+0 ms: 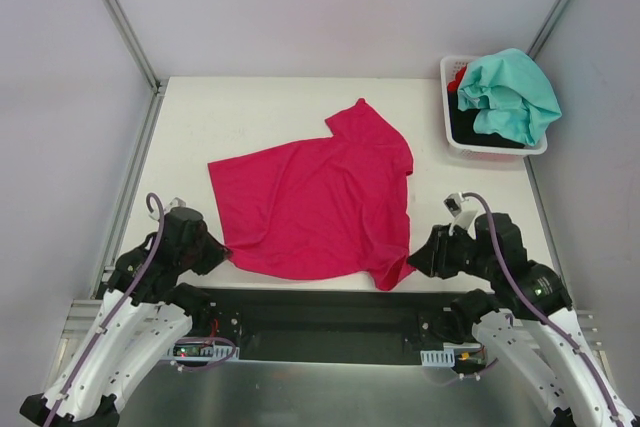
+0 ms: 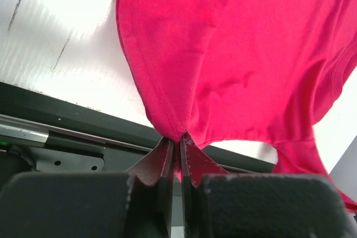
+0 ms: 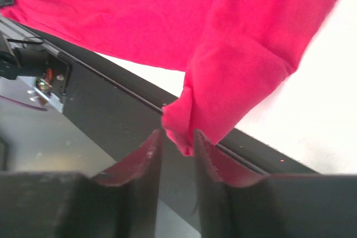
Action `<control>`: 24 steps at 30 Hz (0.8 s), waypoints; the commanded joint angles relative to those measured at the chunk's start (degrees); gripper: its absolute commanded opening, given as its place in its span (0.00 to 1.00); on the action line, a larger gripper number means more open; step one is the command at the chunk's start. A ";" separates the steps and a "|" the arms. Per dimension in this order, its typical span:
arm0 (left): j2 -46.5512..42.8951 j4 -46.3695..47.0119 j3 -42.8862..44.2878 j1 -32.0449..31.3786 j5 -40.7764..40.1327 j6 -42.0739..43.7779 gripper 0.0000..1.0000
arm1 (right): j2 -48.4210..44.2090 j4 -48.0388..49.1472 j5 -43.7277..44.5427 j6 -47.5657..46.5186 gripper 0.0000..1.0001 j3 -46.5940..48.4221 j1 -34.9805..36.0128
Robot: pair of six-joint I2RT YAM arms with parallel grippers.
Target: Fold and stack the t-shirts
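Observation:
A large magenta-pink t-shirt (image 1: 320,202) lies spread on the white table, one sleeve pointing to the far side. My left gripper (image 1: 222,250) is shut on its near-left hem corner (image 2: 167,121), the cloth pinched between the fingertips (image 2: 179,137). My right gripper (image 1: 415,259) sits at the shirt's near-right corner. Its jaws stand slightly apart (image 3: 177,135), and the crumpled corner (image 3: 184,132) hangs loose between the tips over the table's edge. A teal-mint t-shirt (image 1: 510,92) is heaped on black (image 1: 470,125) and red (image 1: 458,77) ones in the basket.
The white plastic basket (image 1: 447,107) stands at the far right corner of the table. A black rail (image 1: 330,307) runs along the near edge between the arm bases. Metal frame posts (image 1: 120,17) rise at the far corners.

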 commanded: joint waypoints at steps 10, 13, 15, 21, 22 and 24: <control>3.24 -2.81 7.02 -0.51 -3.76 2.04 0.78 | 3.86 -1.73 4.85 -2.16 0.80 7.01 0.25; 6.84 -1.41 9.92 -0.51 -4.82 3.53 0.99 | 5.88 1.35 3.62 -2.16 0.79 6.83 0.16; 10.26 0.69 11.06 -0.51 -4.21 4.93 0.99 | 8.69 5.30 3.45 -1.98 0.80 6.83 0.25; 17.12 17.90 7.39 -0.51 3.25 7.22 0.99 | 22.98 20.59 -1.81 -2.59 0.79 8.06 0.25; 17.92 21.93 6.59 -0.51 5.96 8.27 0.99 | 25.55 23.57 -3.13 -3.29 0.79 8.67 0.25; 22.11 28.72 6.58 -0.43 7.30 10.56 0.99 | 32.56 25.87 -5.15 -4.79 0.78 11.30 0.16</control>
